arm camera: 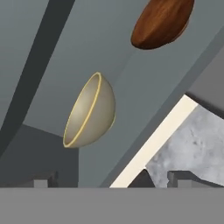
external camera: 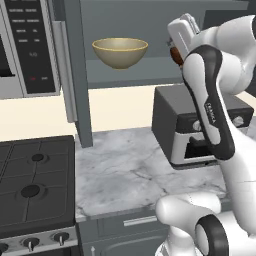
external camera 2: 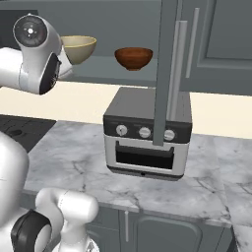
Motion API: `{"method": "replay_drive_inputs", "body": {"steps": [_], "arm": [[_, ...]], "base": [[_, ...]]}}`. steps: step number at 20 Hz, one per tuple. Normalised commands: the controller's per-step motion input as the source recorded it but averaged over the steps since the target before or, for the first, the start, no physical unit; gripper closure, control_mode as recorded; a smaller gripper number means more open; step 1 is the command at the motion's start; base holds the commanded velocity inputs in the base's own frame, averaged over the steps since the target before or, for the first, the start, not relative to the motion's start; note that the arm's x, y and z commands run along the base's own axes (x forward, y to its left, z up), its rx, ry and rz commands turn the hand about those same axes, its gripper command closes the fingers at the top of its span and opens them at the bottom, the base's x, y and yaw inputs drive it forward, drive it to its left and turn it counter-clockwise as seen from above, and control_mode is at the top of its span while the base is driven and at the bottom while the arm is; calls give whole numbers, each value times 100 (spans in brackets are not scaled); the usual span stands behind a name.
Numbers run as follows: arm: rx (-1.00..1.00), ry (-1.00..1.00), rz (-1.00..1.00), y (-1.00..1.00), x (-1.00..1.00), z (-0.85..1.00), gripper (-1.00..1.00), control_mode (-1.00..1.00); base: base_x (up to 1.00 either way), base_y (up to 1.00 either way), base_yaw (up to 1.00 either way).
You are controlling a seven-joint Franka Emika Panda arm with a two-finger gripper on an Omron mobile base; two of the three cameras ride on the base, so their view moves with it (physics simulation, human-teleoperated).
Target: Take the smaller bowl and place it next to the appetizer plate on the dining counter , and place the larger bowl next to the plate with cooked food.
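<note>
We judged the first step, reaching for a bowl, barely begun: on the open cabinet shelf (external camera 2: 106, 64) the larger bowl (external camera 2: 78, 48) sat toward the left end and the smaller bowl (external camera 2: 133, 57) just right of it (both looked empty). Our gripper (arm camera: 112, 180) hung spread wide, holding nothing, and next needed to close in on the smaller bowl's rim.

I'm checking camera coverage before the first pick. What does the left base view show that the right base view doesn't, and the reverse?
Left base view alone: the microwave at upper left.

Right base view alone: the smaller bowl in plain sight on the open cabinet shelf, and a closed grey cabinet door to its right.

Both: the larger bowl on that shelf, the gas stove (just a corner of it in the right base view), the toaster oven on the marbled worktop, and the robot's arm.
</note>
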Motion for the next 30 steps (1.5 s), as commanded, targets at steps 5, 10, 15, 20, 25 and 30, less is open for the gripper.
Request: {"method": "replay_drive_inputs", "body": {"steps": [5, 10, 15, 20, 25, 30], "arm": [[0, 3, 0, 25, 69, -13, -100, -100], [0, 0, 0, 20, 55, -7, -100, -100], [0, 0, 0, 14, 52, -13, -100, -100], [0, 0, 0, 18, 52, -13, -100, -100], [0, 1, 0, 9, 54, -14, -100, -100], [0, 1, 0, 8, 55, -11, -100, -100]], "base": [[0, 0, 0], [0, 0, 0], [0, 0, 0], [0, 0, 0], [0, 0, 0], [0, 0, 0]]}}
